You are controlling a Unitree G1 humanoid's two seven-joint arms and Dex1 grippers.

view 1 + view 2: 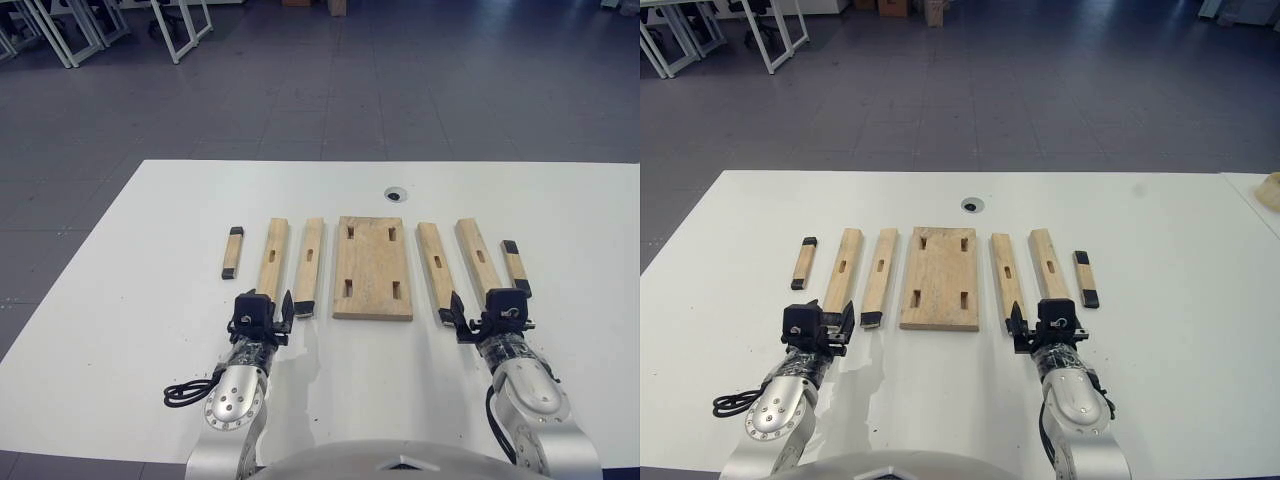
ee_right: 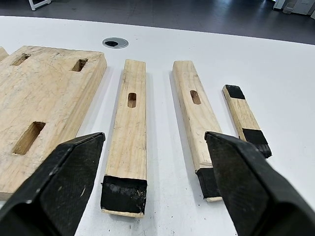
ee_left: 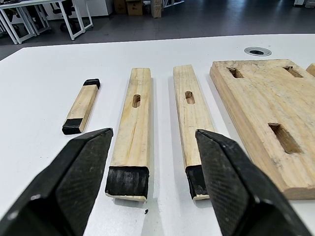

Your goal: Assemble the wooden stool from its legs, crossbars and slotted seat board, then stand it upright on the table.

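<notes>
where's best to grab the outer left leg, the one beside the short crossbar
Take the leg across its narrow width, near the middle just short of its slot, coming straight down with the left gripper. It lies flat pointing away, with bare table either side for the open jaws.

Pale wood seat board (image 1: 372, 268), black-tipped legs (image 1: 274, 240), white table (image 1: 150, 260), black fingers (image 3: 83, 167)

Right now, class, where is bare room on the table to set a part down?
Bare table lies left of the left crossbar, right of the right crossbar, and beyond the row, around the cable hole. Crowded: narrow gaps between the legs and seat board.
</notes>
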